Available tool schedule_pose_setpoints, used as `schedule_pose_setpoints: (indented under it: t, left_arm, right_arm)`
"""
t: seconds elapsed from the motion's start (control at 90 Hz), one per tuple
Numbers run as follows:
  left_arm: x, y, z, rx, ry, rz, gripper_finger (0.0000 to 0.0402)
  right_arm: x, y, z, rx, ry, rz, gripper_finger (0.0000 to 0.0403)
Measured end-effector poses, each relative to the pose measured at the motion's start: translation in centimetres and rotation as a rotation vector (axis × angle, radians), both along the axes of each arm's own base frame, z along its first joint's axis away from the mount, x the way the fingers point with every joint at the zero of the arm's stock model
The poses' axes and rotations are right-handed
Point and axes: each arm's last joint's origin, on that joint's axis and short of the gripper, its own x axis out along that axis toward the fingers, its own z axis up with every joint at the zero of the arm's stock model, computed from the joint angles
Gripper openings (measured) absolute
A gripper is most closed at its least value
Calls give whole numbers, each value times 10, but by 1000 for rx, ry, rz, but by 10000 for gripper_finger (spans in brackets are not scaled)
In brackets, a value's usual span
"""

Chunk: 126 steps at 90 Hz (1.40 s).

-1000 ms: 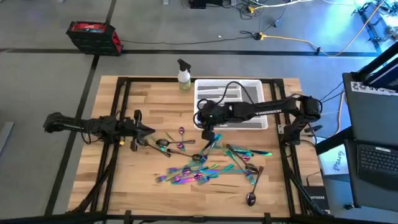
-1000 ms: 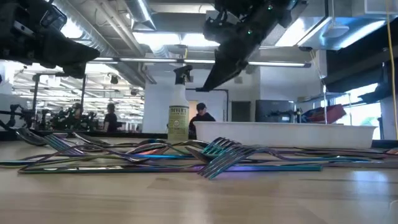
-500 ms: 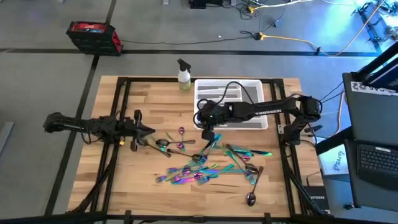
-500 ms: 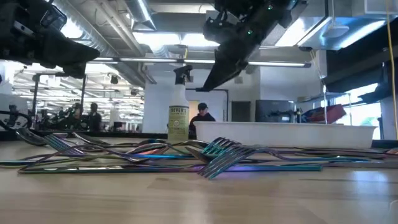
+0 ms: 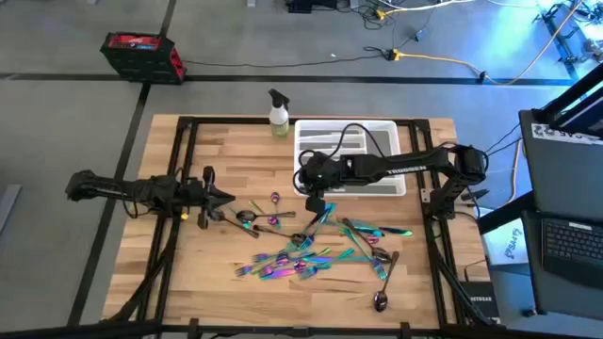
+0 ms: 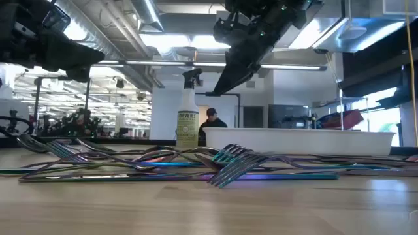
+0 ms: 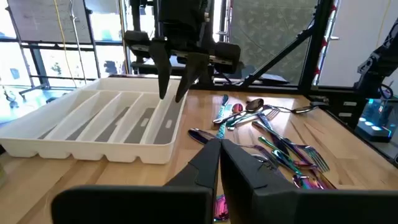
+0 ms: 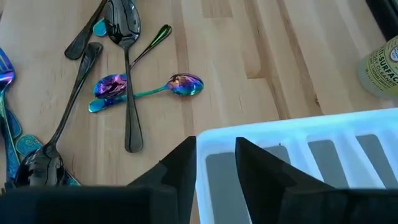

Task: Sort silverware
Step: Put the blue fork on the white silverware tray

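While the silverware [image 5: 316,250] lies scattered across the wooden tabletop [image 5: 226,273], neither gripper holds any piece. Seen from above, the heap of iridescent forks, spoons and knives spreads from the table's centre toward five o'clock, with one darker spoon [image 5: 382,299] lying apart at its five-o'clock edge. A few spoons [image 8: 146,89] lie separately at about nine o'clock of the heap, just in front of the left arm.

Right gripper [image 5: 316,201]: it hangs above the tabletop at the near left corner of the white tray [image 5: 377,188], over the twelve-o'clock edge of the heap. Its fingers [image 7: 166,74] point downward, slightly spread, with nothing between them; in the right wrist view the gap between them frames the tray's corner compartment. In the low view the gripper [image 6: 225,81] is raised well clear of the forks [image 6: 228,163] below it.

Left gripper [image 5: 226,198]: it reaches in level from nine o'clock and is parked near the separate spoons, its fingers [image 7: 208,163] pressed together and empty.

White tray: it stands at twelve o'clock of the heap, its long compartments showing no cutlery in the left wrist view. A spray bottle [image 5: 279,117] stands upright just beside the tray's far left corner. People show in the room beyond the table in the low view.
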Motion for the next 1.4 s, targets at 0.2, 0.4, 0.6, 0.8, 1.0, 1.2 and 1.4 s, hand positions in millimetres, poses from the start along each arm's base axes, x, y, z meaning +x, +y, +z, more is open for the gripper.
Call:
schedule_pose_setpoints:
  t: [0.2, 0.4, 0.6, 0.8, 1.0, 1.2, 1.4]
  left_arm:
    - [0, 0, 0, 0, 0, 0, 0]
    - [0, 0, 0, 0, 0, 0, 0]
    - [0, 0, 1, -57, -17, 2, 0]
    - [0, 0, 9, -153, -105, 4, 0]
    - [2, 1, 11, -66, -116, 35, 0]
    - [11, 5, 15, -37, -18, 188, 2]
    - [33, 7, 16, 39, 250, 277, 33]
  right_arm:
    - [0, 0, 0, 0, 0, 0, 95]
    - [1, 0, 1, -39, -6, 43, 95]
    - [1, 0, 1, -40, -11, 43, 95]
    - [5, 1, 4, 10, -67, 27, 95]
    - [10, 0, 10, 6, -151, 30, 95]
    - [19, 0, 17, -2, -267, 40, 95]
    - [21, 1, 21, -36, -311, 68, 95]
